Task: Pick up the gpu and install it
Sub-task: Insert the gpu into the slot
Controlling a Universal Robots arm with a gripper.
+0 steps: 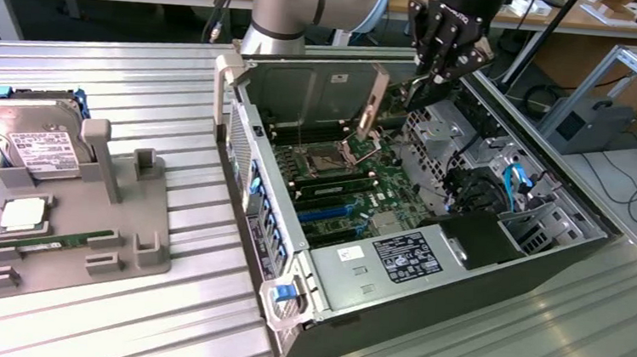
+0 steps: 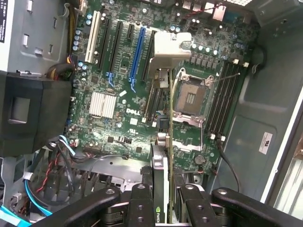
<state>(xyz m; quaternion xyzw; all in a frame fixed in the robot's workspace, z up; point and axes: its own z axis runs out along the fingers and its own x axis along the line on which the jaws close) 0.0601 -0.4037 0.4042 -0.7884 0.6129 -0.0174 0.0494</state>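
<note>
Metal table (image 1: 121,86), one gpu (image 1: 372,106), one gripper (image 1: 420,88)

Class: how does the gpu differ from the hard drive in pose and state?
The gpu is held edge-on by the fingers above the open case; the hard drive leans untouched in its grey holder on the table. The gpu is thin; the hard drive is boxy. Both are rectangular.

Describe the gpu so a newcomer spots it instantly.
Start at the open PC case on the metal table; the tool hangs over its motherboard. The gpu is the thin card clamped edge-on in the tool, held in the air, unlike the drive and memory stick on the grey rack.
</note>
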